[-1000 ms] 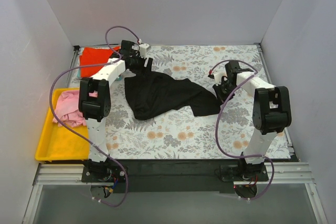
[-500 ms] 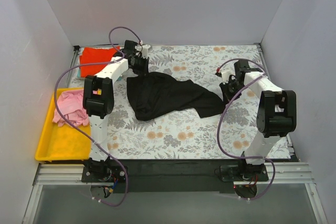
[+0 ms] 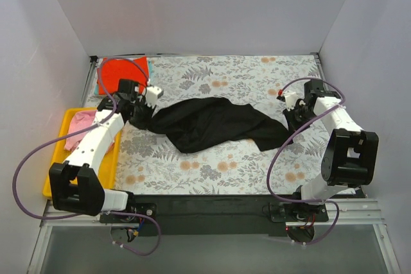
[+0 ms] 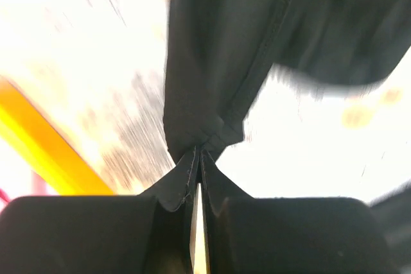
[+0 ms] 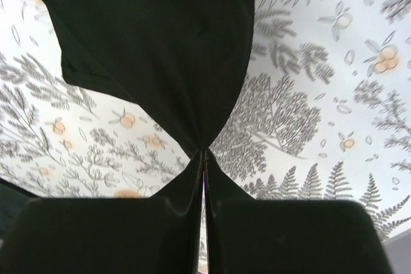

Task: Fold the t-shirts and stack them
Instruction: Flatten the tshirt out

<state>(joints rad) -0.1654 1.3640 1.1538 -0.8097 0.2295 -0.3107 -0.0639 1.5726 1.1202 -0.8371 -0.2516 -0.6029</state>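
A large black t-shirt [image 3: 215, 123] is stretched left to right across the floral cloth. My left gripper [image 3: 142, 115] is shut on its left end, pinching a hemmed edge [image 4: 205, 88] between the fingertips. At the opposite end, my right gripper [image 3: 292, 123] is shut on the shirt, and the cloth [image 5: 173, 49] fans out from the pinch. A red-orange t-shirt [image 3: 122, 68] lies flat at the far left corner. In the tray sits a pink t-shirt [image 3: 81, 120], bunched up.
A yellow tray [image 3: 58, 178] sits on the table's left side; its rim [image 4: 38, 152] shows in the left wrist view. The grey-and-orange floral table cloth [image 3: 257, 75] covers the table. White walls close in the back and both sides.
My left gripper closed on the black shirt and pulled its end left and toward the near side. My right gripper moved right with the other end, stretching the shirt out.
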